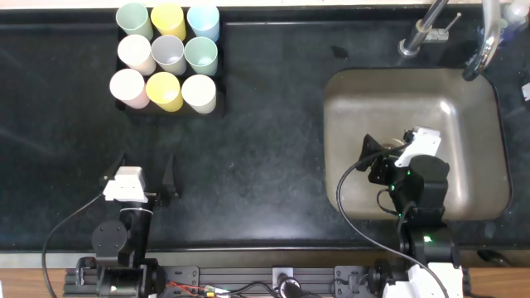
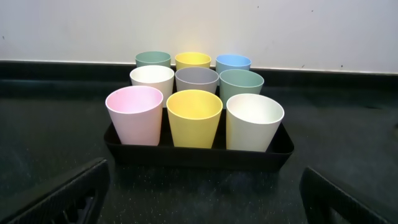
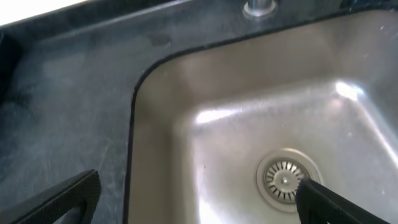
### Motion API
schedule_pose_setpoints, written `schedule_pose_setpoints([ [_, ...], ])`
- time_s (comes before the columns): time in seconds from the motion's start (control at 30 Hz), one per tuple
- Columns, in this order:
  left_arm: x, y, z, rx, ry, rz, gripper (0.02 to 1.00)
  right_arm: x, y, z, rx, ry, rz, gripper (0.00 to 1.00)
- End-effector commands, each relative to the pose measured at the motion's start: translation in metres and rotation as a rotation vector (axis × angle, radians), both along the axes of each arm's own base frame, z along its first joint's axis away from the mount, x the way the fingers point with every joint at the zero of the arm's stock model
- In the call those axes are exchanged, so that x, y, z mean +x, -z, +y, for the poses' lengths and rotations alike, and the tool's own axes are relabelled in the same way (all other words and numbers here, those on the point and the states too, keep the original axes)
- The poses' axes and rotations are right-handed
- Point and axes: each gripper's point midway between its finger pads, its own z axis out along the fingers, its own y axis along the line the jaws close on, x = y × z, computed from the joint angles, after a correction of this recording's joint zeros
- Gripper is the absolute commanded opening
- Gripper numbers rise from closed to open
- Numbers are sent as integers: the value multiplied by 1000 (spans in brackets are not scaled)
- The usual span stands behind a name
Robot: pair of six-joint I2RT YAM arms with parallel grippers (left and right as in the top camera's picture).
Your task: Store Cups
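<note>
**Black worktop, nine cups racked, both grippers empty**

Dark speckled countertop (image 1: pixel 265 149) spans our top view, with one steel sink (image 1: pixel 464 108) at 3 o'clock and one faucet (image 1: pixel 422 33) at 1 o'clock. At 11 o'clock we count one black tray (image 2: pixel 199 158) holding nine upright cups (image 2: pixel 194 118): two green, two yellow, two white, one blue, one grey, one pink. At 7 o'clock the left gripper (image 1: pixel 147 170) is spread wide and holds nothing. The right gripper (image 3: pixel 199 183), at 4 o'clock over the sink, gapes equally wide and empty.

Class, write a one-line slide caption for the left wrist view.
Nine upright cups fill a black tray on the dark counter, ahead of the left gripper's open fingers.
</note>
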Motion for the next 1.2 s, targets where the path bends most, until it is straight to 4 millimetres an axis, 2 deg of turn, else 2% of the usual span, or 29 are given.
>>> schedule_pose_setpoints([
  [0.03,0,1,1,-1,-5,0,1000,2,-1,-1,-5,9,7,998],
  [0.17,0,1,1,-1,-5,0,1000,0,4,-9,-30,47,15,996],
  [0.37,0,1,1,-1,-5,0,1000,-1,21,-6,34,67,18,998],
  [0.43,0,1,1,-1,-5,0,998,-1,24,1,56,34,13,998],
  [0.83,0,1,1,-1,-5,0,1000,5,21,7,71,2,-44,998],
  [1.2,0,1,1,-1,-5,0,1000,3,33,1,53,31,-46,998],
])
